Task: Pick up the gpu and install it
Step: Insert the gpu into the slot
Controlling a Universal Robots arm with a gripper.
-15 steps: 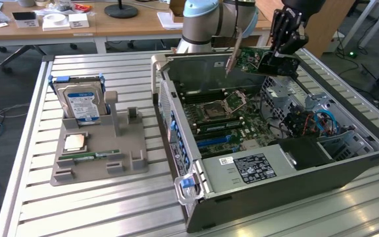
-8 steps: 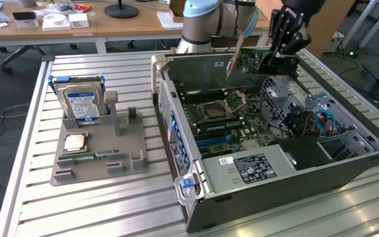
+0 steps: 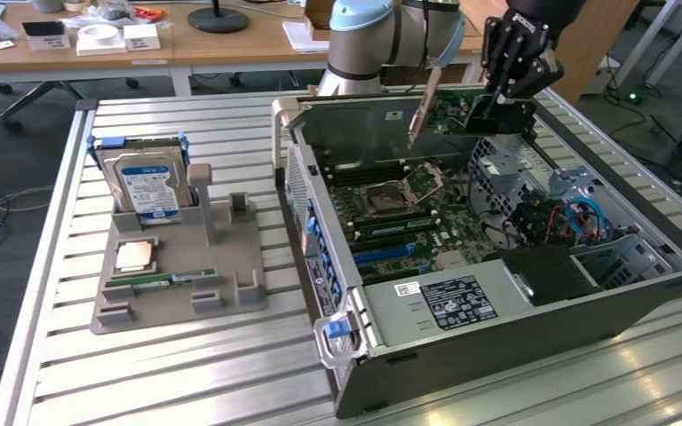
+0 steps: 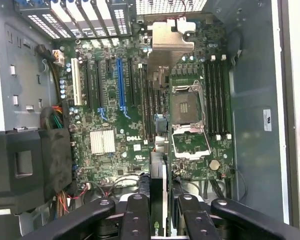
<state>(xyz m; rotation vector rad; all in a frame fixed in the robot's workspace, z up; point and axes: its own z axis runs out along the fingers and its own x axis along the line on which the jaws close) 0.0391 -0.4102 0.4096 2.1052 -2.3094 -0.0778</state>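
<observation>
My gripper [image 3: 497, 114] hangs over the far end of the open computer case [image 3: 519, 306], shut on the gpu [image 3: 448, 111]. The gpu is a green card held on edge, with its long silver bracket [image 3: 423, 105] pointing down toward the motherboard [image 3: 403, 222]. In the wrist view the gpu [image 4: 159, 165] shows edge-on between my dark fingers [image 4: 135, 215], and its bracket [image 4: 166, 42] is at the far end. It hovers above the motherboard [image 4: 115, 130], between the blue expansion slot [image 4: 121, 85] and the CPU socket [image 4: 187, 107], touching nothing below.
A grey holder tray [image 3: 217, 306] stands on the slatted table at the exterior view's left, carrying a hard drive with a blue label [image 3: 146, 182], a RAM stick [image 3: 175, 281] and a CPU [image 3: 136, 256]. Cables and a drive cage [image 3: 554, 217] fill the case's right side.
</observation>
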